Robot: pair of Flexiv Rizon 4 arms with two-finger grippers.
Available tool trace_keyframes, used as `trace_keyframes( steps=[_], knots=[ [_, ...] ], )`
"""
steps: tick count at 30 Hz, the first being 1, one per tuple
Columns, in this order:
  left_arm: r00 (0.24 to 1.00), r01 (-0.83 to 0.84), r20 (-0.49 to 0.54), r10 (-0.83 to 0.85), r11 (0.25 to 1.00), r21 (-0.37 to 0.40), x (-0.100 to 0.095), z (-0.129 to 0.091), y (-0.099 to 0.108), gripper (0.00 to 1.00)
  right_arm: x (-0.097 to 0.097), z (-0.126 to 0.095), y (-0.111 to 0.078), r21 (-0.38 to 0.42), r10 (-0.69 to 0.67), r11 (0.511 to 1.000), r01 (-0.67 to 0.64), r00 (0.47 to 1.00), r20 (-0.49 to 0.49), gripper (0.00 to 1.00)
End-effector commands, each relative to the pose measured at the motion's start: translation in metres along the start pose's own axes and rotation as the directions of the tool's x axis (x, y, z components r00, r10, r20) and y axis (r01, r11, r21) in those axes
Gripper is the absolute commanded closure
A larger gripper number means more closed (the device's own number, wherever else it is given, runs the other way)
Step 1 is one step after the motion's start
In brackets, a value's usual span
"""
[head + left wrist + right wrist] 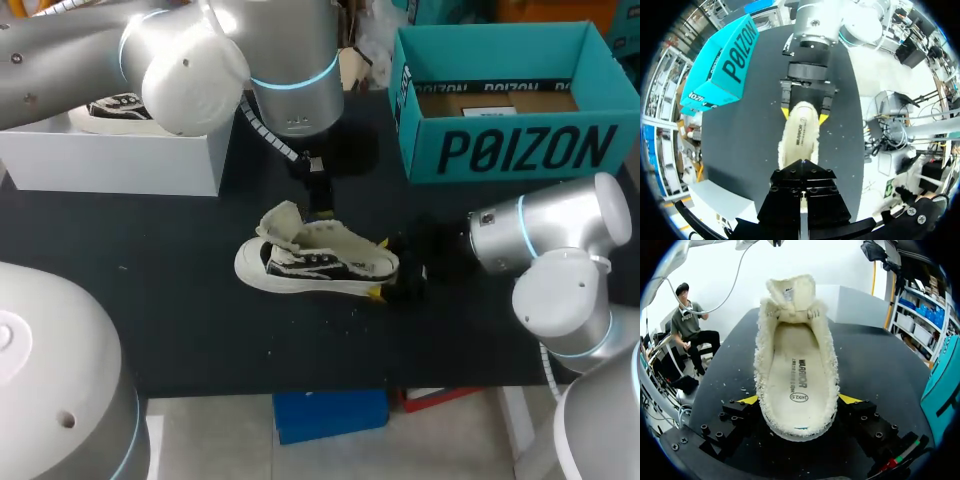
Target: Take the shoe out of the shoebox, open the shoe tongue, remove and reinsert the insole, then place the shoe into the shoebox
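**Shoe on the tabletop, held at the heel by the right arm**

The shoe [315, 262] stands on its sole near the middle of the black tabletop [180, 300]. It is outside both boxes, with its toe toward the robot's left and its heel toward the right arm.

It is a cream, fleece-lined shoe with dark side panels. The tongue [790, 292] stands upright, leaving the mouth of the shoe wide open. The insole [797, 375] lies flat inside, and print shows on its heel end.

The right gripper [799, 400] reaches in low from the right and grips the heel. One yellow-tipped finger [747, 400] presses against each side, so the fingers are clamped on the shoe. The left wrist view confirms this from the opposite end, with both yellow tips against the heel.

The left gripper [318, 195] hangs above the tongue end of the shoe, and its arm comes in from the far left. In its own wrist view only its black body shows, just over the front of the shoe. It is shut, but whether it touches the tongue cannot be told.

The teal shoebox [500, 150] sits open at the far right of the tabletop, well apart from the shoe, with a brown lining inside. A white box [110, 160] sits at the far left, partly hidden by the left arm.
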State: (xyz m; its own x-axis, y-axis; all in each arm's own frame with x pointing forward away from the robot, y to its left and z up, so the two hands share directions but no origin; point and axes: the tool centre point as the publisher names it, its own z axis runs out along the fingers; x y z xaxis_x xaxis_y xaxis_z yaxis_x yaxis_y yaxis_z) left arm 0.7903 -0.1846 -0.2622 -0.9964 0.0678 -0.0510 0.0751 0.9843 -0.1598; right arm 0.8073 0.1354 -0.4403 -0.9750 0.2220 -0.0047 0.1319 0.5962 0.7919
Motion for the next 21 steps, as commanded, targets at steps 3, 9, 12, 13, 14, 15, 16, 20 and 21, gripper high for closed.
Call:
trace_keyframes(
  steps=[3,9,12,13,14,15,16,20,21],
  knots=[
    [0.993,-0.097,-0.06,0.098,0.995,0.029,-0.01,0.007,0.004,1.0,-0.001,0.0,-0.002,0.0,0.001,1.0,-0.001,1.0,0.001,1.0],
    [0.993,-0.097,-0.06,0.098,0.995,0.029,-0.01,0.007,0.004,1.0,-0.001,0.0,-0.002,0.0,0.001,1.0,-0.001,1.0,0.001,1.0],
    [0.993,-0.097,-0.06,0.098,0.995,0.029,-0.01,0.007,0.004,1.0,-0.001,0.0,-0.002,0.0,0.001,1.0,-0.001,1.0,0.001,1.0],
    [0.993,-0.097,-0.06,0.098,0.995,0.029,-0.01,0.007,0.004,1.0,-0.001,0.0,-0.002,0.0,0.001,1.0,-0.001,1.0,0.001,1.0],
    [0.991,-0.094,-0.092,0.1,0.994,0.061,-0.011,0.011,0.006,1.0,-0.001,0.0,-0.002,0.0,0.001,1.0,-0.001,1.0,0.001,1.0],
    [0.986,-0.101,-0.123,0.114,0.989,0.107,-0.012,0.013,0.008,1.0,-0.001,0.0,-0.002,0.0,0.001,1.0,-0.001,1.0,0.001,1.0],
    [0.981,-0.107,-0.145,0.126,0.985,0.133,-0.012,0.014,0.01,1.0,-0.001,0.0,-0.002,0.0,0.001,1.0,-0.001,1.0,0.001,1.0],
    [0.969,-0.117,-0.202,0.141,0.985,0.126,-0.014,0.02,0.012,1.0,-0.001,0.0,-0.002,0.0,0.001,1.0,-0.001,1.0,0.001,1.0],
    [0.968,-0.12,-0.208,0.143,0.986,0.119,-0.015,0.02,0.011,1.0,-0.001,0.0,-0.002,0.0,0.001,1.0,-0.001,1.0,0.001,1.0]
  ],
)
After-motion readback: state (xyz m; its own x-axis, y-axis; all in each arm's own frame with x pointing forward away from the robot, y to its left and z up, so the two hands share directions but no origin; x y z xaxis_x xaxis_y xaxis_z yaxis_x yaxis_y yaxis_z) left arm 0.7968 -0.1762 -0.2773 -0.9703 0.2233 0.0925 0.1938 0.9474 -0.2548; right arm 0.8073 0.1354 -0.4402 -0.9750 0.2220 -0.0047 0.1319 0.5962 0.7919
